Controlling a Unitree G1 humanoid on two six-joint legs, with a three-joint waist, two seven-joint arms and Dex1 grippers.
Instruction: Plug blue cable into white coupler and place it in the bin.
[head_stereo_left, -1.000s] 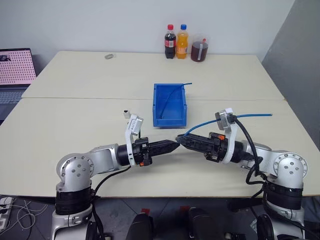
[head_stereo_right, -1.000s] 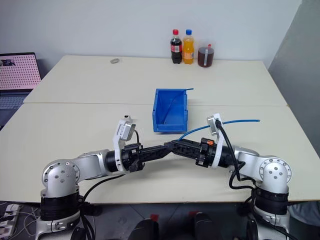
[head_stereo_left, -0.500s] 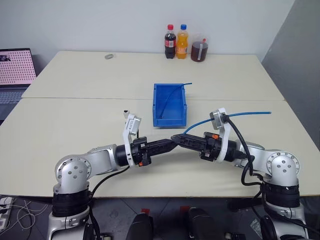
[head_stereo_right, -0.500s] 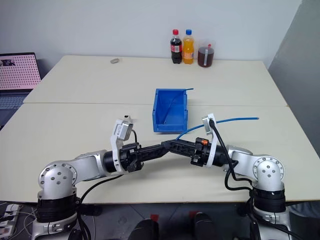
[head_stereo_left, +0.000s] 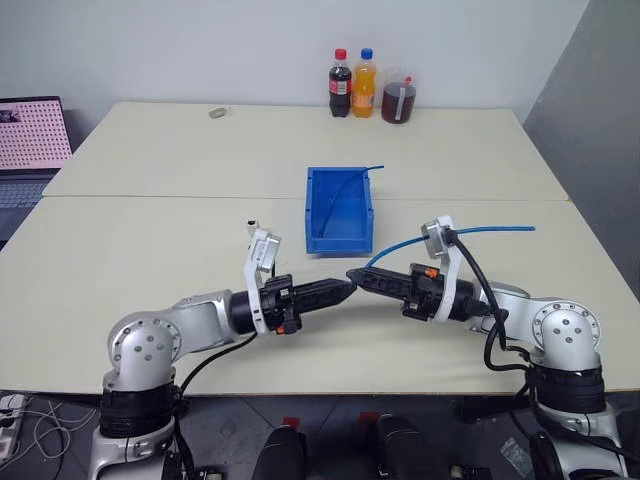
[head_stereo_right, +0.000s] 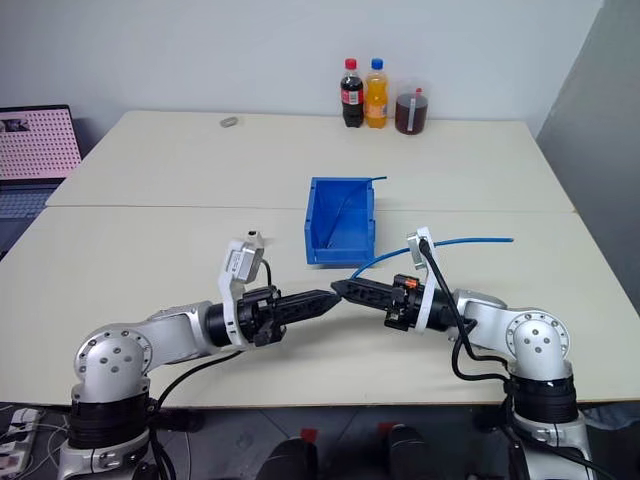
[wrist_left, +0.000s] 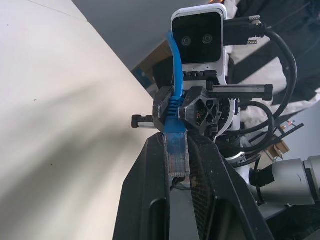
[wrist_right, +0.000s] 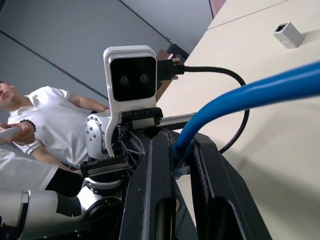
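Right claw (head_stereo_left: 352, 275) has closed onto the cable (head_stereo_left: 400, 244) just behind the plug; left claw (head_stereo_left: 348, 288) shut, gripping the plug end (wrist_left: 176, 150). Tips meet nose to nose above the bench (head_stereo_left: 150, 220), before the bin (head_stereo_left: 340, 210). Coupler (wrist_right: 288, 35) lies on the bench, well apart.

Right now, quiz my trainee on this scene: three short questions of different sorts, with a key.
1. True or false: the white coupler lies inside the bin.
2. What do the left claw and the right claw both grip? A) a bottle B) the blue cable C) the coupler
3. How many bottles stand beside the cup at the table's far edge?
Key: 1 false, it lies on the table; 2 B; 3 two.
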